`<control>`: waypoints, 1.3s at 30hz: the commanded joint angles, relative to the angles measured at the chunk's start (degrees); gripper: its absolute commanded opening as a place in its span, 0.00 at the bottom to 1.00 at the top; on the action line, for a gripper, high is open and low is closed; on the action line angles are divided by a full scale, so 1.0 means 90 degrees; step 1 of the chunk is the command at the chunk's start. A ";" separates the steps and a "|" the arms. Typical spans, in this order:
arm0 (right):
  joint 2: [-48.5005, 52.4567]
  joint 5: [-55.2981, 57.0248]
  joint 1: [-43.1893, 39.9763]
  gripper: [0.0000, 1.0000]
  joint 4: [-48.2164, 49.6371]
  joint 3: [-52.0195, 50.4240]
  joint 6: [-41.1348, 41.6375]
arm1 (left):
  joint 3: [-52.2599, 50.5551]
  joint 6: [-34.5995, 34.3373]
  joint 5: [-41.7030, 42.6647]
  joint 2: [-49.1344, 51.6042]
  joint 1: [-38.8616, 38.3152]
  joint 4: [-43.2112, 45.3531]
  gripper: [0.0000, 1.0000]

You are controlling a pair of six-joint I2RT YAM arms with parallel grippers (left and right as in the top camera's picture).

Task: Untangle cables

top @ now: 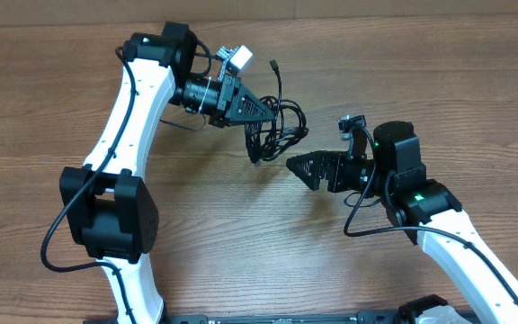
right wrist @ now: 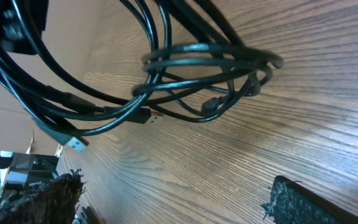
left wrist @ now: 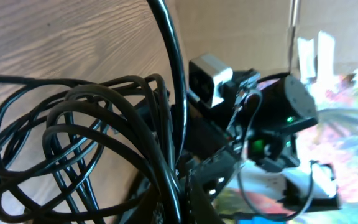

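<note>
Left gripper [top: 257, 115] was clenched on the cables [top: 279, 126]. The bundle hung from its tips just at 1 o'clock of the middle of the table [top: 421, 54], with its lowest loops clear of the wood. One plug end [top: 274, 65] stuck up at 12 o'clock of the bundle.

Right gripper [top: 297, 166] sat near, at 4 o'clock of the bundle, fingers spread wide with nothing between them.

In the right wrist view the loops crossed tightly. A silver-tipped plug [right wrist: 74, 143] dangled free at 8 o'clock of the knot.

Judged step: pick one strand with the right gripper. Best done by taking a free end rather than a mid-loop, then drawing away toward 4 o'clock while the left holds firm. Pulling a crossed loop would likely tighten the knot.
</note>
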 commanded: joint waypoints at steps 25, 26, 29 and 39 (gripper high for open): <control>0.0007 0.0153 -0.0005 0.97 0.0515 0.0000 0.0131 | 0.0143 0.2038 -0.1763 -0.0158 -0.0823 -0.0401 0.04; 0.0007 0.0160 -0.0005 0.97 0.0520 0.0000 0.0131 | 0.0143 0.2040 -0.2059 -0.0158 -0.0862 -0.0398 0.04; 0.0007 0.0214 -0.0005 0.97 0.0546 0.0000 0.0134 | 0.0141 0.2038 -0.2756 -0.0158 -0.0971 -0.0408 0.04; 0.0007 0.1030 -0.0005 0.98 0.0542 0.0000 0.0274 | 0.0141 0.2042 -0.2829 -0.0158 -0.1217 -0.0522 0.04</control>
